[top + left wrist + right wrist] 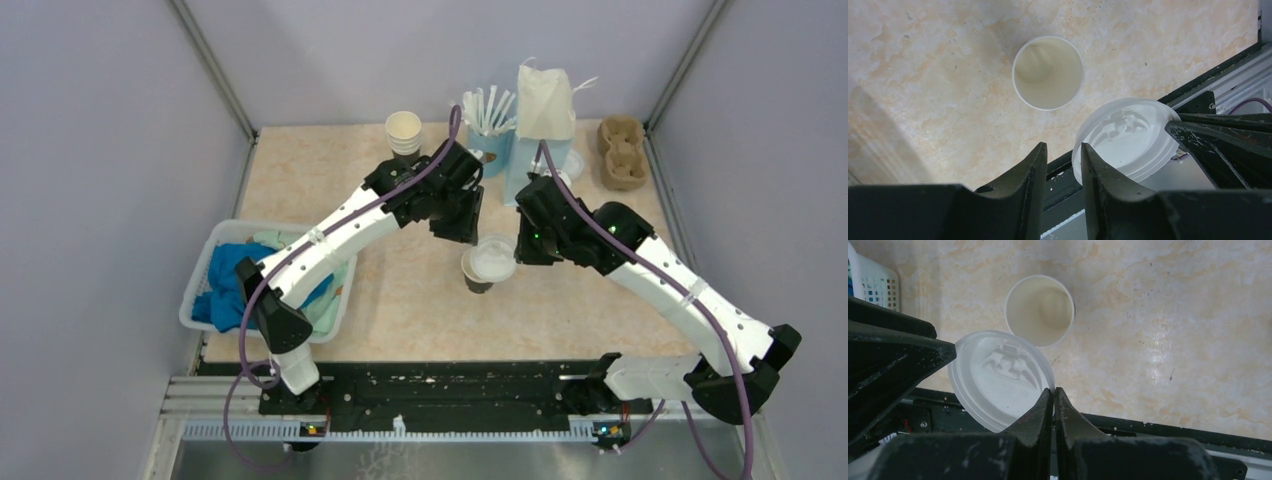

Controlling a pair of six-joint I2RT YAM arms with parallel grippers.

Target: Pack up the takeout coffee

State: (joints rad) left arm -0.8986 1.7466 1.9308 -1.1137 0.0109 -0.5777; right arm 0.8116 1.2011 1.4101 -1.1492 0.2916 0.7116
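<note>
Paper and thin plastic, so I'd guess the takeout coffee weighs next to nothing. It's in two pieces right now. The cup [1048, 72] stands upright and open-topped in the middle of the desk [400, 310], between the two arms, and from both wrist views it looks empty, since you can see its bottom. The white lid [998, 377] hangs above it, a bit off to one side and not seated. The right jaws are pinched tight on the lid's rim. The left jaws stand at a narrow gap with nothing between them as far as I can see, and one finger [1093, 175] is right beside the lid's edge. Handling-wise, I reckon the lid is flexy and a bit slick, so an edge pinch could let it swivel or pop out when pressed down. The cup wall probably dents if squeezed hard, and an empty cup tips at a nudge. I'd take the cup around the body, below the stiff rolled rim, with a light squeeze.
</note>
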